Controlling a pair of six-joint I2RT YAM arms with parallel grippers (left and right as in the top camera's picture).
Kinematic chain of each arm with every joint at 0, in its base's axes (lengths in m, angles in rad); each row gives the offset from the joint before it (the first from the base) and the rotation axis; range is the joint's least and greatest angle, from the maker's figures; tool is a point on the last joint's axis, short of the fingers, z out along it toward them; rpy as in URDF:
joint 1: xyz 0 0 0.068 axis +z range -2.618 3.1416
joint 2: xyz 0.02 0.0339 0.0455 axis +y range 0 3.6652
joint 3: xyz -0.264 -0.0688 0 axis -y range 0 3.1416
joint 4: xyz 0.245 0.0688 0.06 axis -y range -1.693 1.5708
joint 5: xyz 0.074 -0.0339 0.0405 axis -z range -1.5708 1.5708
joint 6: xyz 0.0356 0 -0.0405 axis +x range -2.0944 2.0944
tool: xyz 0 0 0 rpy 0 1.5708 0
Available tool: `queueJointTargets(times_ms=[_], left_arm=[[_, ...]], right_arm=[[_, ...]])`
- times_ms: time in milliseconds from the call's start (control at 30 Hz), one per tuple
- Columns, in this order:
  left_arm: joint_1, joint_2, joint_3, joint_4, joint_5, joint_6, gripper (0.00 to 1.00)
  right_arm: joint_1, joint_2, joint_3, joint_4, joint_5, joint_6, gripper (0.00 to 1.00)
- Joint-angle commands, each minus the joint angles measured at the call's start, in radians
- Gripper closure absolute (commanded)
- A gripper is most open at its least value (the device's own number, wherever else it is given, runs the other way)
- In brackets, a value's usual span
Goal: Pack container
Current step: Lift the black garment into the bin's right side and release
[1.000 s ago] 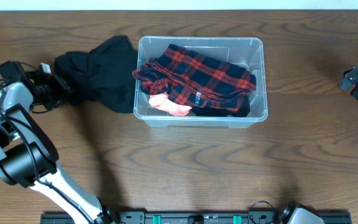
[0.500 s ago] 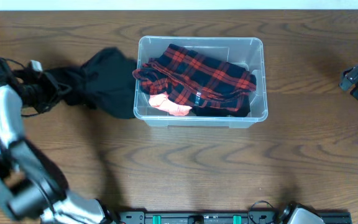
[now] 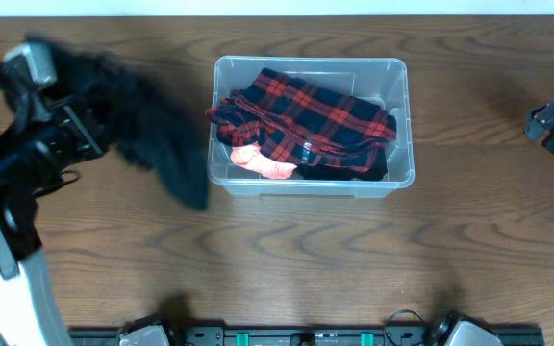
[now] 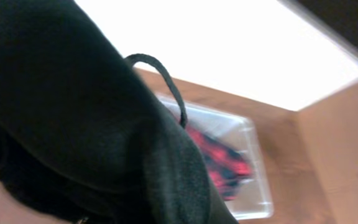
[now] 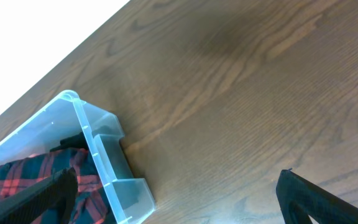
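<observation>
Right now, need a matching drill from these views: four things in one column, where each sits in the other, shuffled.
Things
1. black garment
2. red plaid cloth
3. pink item
4. right hand

Places
a. at the right edge of the table, open, holding nothing
b. on top of the pile inside the container
c. hanging from the left hand, left of the container
d. near-left corner of the container, partly under the plaid

Pairs: 1-c, 2-b, 3-d, 4-a

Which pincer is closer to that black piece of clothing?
Left. The left pincer grips the black garment, held up left of the container; the right pincer sits open to the right of the container.
</observation>
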Motion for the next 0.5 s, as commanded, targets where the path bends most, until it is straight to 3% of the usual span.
queueJointTargets(times_ms=[0,267,467], left_arm=[[-0.160,-0.003,0.082,0.127,0.071,-0.107,0.94],[-0.591,0.190,0.082,0.525,-0.123,-0.265,0.94],[-0.816,0.366,0.082,0.584,-0.431,-0.271,0.94]], right_arm=[[-0.007,-0.008,0.005,-0.001,0.000,-0.012,0.01],[-0.007,-0.008,0.005,-0.001,0.000,-0.012,0.01],[-0.007,-0.008,0.005,-0.001,0.000,-0.012,0.01]])
